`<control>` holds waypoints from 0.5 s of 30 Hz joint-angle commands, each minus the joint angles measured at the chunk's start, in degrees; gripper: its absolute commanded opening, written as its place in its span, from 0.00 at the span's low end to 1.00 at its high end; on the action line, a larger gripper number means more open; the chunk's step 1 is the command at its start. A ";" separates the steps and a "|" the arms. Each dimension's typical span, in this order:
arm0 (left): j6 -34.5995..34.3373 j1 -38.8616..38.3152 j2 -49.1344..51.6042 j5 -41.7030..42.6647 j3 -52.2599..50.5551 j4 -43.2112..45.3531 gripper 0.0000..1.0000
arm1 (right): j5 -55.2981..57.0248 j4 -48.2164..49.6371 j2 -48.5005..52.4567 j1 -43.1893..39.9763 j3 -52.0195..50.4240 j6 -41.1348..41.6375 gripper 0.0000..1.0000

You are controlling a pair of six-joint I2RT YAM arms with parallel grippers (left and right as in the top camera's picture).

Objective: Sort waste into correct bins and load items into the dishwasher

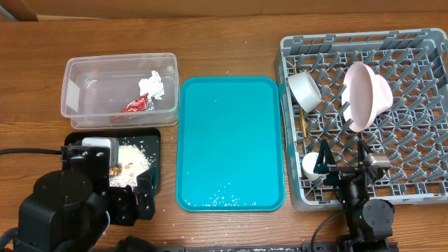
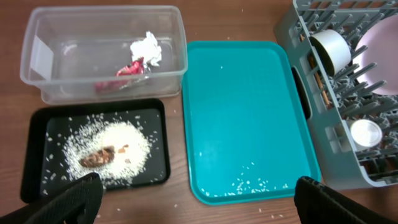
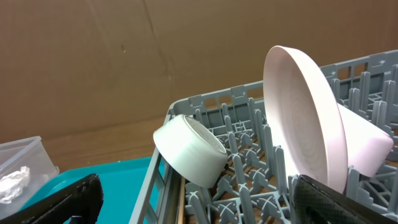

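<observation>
The clear tub (image 1: 73,77) holds the red wrapper (image 1: 136,106) and the white napkin (image 1: 152,85). The black tray (image 1: 155,140) holds rice with brown scraps (image 2: 109,152). In the grey dish rack (image 1: 420,105) the white plate (image 1: 358,98) stands on edge with the pink-lined bowl (image 1: 385,91) behind it. The small white bowl (image 1: 304,91) lies on its side, and the chopsticks (image 1: 304,124) lie by the rack's left wall. My left gripper (image 2: 199,202) is open and empty above the black tray's near side. My right gripper (image 3: 196,199) is open and empty over the rack's front left (image 1: 341,159).
The teal tray (image 1: 231,140) lies between the black tray and the rack, with a few rice grains (image 2: 249,183) near its front edge. A small white cup (image 1: 311,164) sits in the rack's front left corner. Loose grains lie on the wooden table in front of the trays.
</observation>
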 commanded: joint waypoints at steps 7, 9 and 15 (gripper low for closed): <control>17.49 5.97 -6.12 0.04 -18.47 25.51 1.00 | 0.24 0.28 -0.44 -0.15 -0.59 -0.02 1.00; 17.49 9.57 -9.29 2.84 -24.85 32.41 1.00 | 0.24 0.28 -0.44 -0.15 -0.59 -0.02 1.00; 17.46 17.75 -21.70 9.81 -45.22 50.42 1.00 | 0.24 0.28 -0.44 -0.15 -0.59 -0.02 1.00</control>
